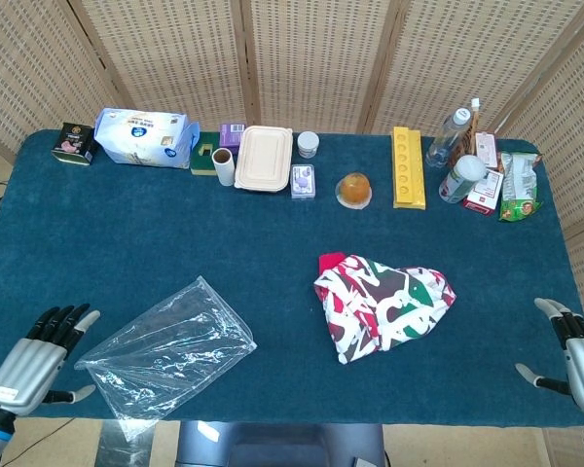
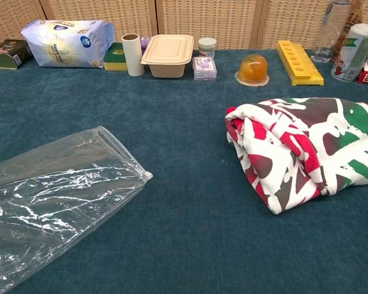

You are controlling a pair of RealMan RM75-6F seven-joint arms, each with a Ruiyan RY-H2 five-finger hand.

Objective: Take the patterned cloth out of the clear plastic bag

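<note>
Overhead, blue table (image 1: 156,243) fronts wicker screens (image 1: 302,58); both hands (image 1: 29,362) (image 1: 582,352) are raised with fingers spread.

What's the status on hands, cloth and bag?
Both hands, left and right, open and empty. Red, white and green patterned cloth out on table. Clear plastic bag flat, apart. Nothing obstructing.

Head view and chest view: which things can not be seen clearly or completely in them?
- Left hand and right hand: absent from chest view; head view's bottom edge cuts their arms.
- Clear plastic bag: chest view's left and bottom edges cut it.
- Patterned cloth: right edge cuts it in chest view.
- Package labels along the table's far edge: too small to read.
</note>
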